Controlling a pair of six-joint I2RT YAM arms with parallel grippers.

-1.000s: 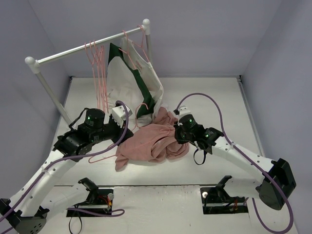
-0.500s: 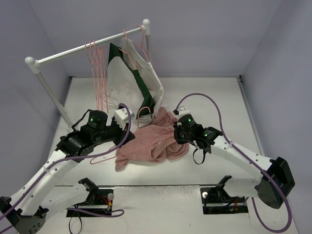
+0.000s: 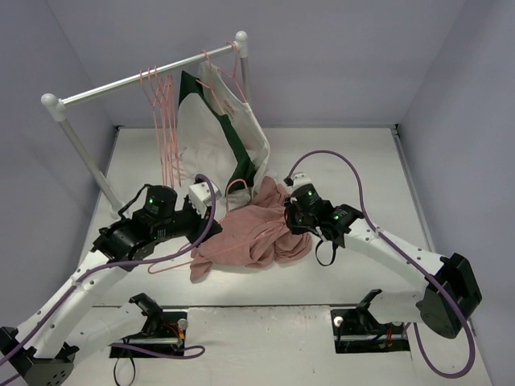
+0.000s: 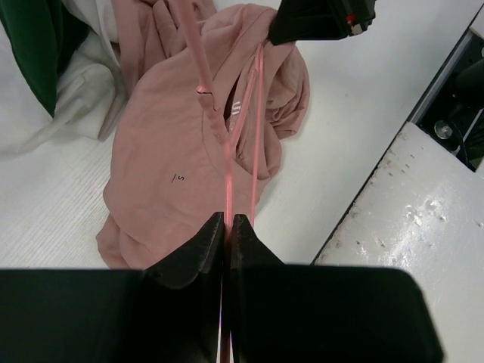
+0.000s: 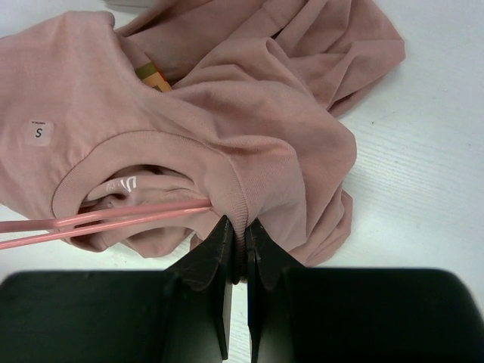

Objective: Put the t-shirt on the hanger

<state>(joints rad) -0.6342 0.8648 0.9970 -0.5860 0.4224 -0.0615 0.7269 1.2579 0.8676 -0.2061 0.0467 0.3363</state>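
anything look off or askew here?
The white-and-green garment hangs lopsided on the rack, its lower end pooled on the table beside the pink t-shirt. The t-shirt is a crumpled heap, expected mid-task: left gripper shut on the hanger, right gripper pinching the collar.

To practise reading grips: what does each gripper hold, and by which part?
The left gripper pinches the pink hanger by one wire side; the right gripper pinches the t-shirt by its collar rim.
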